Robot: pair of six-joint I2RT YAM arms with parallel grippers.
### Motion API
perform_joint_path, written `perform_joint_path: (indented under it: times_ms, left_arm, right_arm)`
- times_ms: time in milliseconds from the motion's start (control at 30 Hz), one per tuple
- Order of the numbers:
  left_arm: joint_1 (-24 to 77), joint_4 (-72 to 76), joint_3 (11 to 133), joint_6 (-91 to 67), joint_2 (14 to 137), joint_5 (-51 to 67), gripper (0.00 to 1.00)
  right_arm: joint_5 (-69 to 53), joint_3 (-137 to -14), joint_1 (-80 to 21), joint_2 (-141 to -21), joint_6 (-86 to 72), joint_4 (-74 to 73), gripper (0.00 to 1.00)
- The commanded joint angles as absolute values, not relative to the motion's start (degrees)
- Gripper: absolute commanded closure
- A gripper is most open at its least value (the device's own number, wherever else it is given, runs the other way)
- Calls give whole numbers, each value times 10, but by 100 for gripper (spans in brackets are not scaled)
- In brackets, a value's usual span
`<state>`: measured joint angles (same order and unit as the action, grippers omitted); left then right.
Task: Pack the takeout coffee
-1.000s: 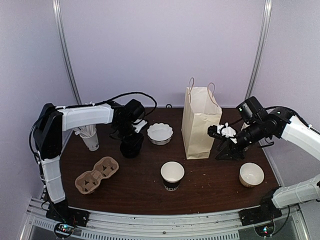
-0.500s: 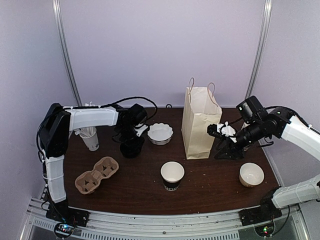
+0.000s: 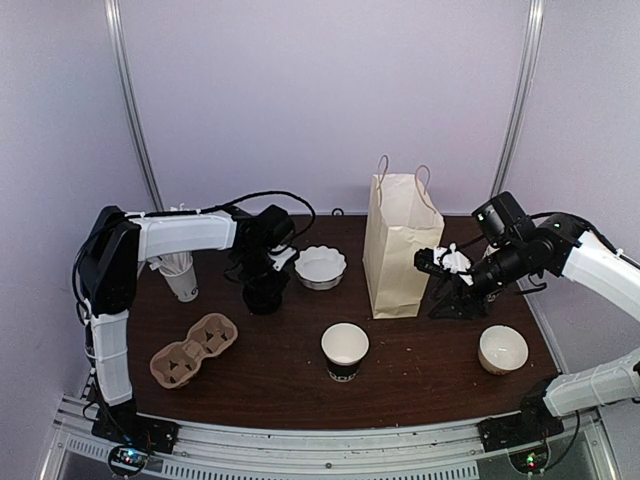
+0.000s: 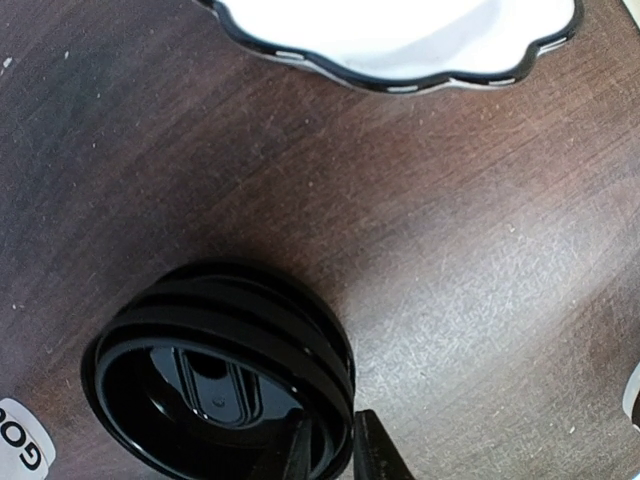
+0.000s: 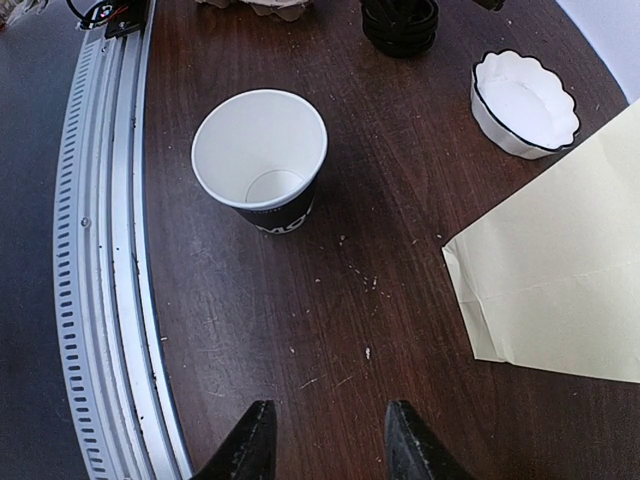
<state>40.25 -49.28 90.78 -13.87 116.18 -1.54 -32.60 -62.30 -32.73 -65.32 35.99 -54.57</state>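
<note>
The takeout coffee cup (image 3: 345, 350) stands open-topped and lidless at the front middle of the table, white above a black band; in the right wrist view the cup (image 5: 260, 160) looks empty. A stack of black plastic lids (image 3: 265, 292) sits at the back left. My left gripper (image 3: 262, 270) is down on it. In the left wrist view the lid stack (image 4: 220, 370) fills the lower left, and the left gripper (image 4: 330, 432) pinches the top lid's rim, one finger inside and one outside. My right gripper (image 3: 428, 265) hovers beside the bag; the right gripper (image 5: 325, 425) is open and holds nothing.
A tall paper bag (image 3: 400, 250) stands upright at the back centre. A white scalloped bowl (image 3: 320, 267) sits next to the lids. A cardboard cup carrier (image 3: 193, 350) lies front left, a white cup of straws (image 3: 180, 275) behind it. A small white bowl (image 3: 502, 350) stands front right.
The left gripper's fingers have narrowed onto the rim of the top lid and its wrist has shifted slightly toward the stack. The right arm has not moved.
</note>
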Motion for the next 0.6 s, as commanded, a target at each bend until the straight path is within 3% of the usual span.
perform_joint_path:
  times_ms: [0, 567]
  left_arm:
    - [404, -511, 930, -141, 1164, -19, 84]
    - [405, -564, 948, -131, 1046, 33, 94]
  right_arm:
    - [-336, -639, -324, -653, 359, -543, 59]
    - [-350, -664, -325, -666, 367, -568, 59]
